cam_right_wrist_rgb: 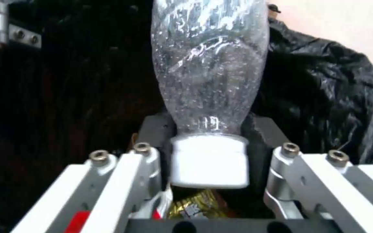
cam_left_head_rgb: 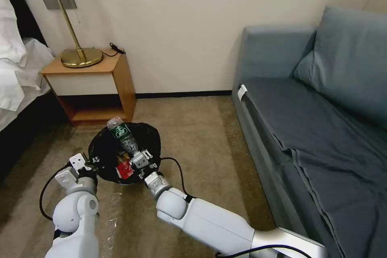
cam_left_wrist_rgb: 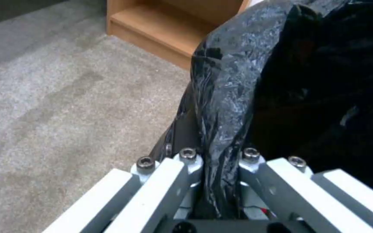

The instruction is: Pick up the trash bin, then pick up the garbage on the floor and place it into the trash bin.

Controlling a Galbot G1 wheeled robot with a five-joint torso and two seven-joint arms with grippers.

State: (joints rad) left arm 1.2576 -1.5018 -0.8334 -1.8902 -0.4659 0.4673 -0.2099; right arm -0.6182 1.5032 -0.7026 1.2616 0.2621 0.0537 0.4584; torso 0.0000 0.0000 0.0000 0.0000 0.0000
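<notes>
Head view: the left end effector (cam_left_head_rgb: 89,164) pinches the trash bin (cam_left_head_rgb: 105,149) by its near-left rim, steadying it, while the right end effector (cam_left_head_rgb: 137,157), seemingly clamped at the neck, holds the bottle (cam_left_head_rgb: 122,134) over the opening for dropping.

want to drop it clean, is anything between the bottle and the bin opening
Nothing visible. The right gripper holds the bottle by its neck, cap end toward the wrist, over the open bin. Below lie a red packet and gold wrapper. The left gripper pinches the bin's rim.
</notes>
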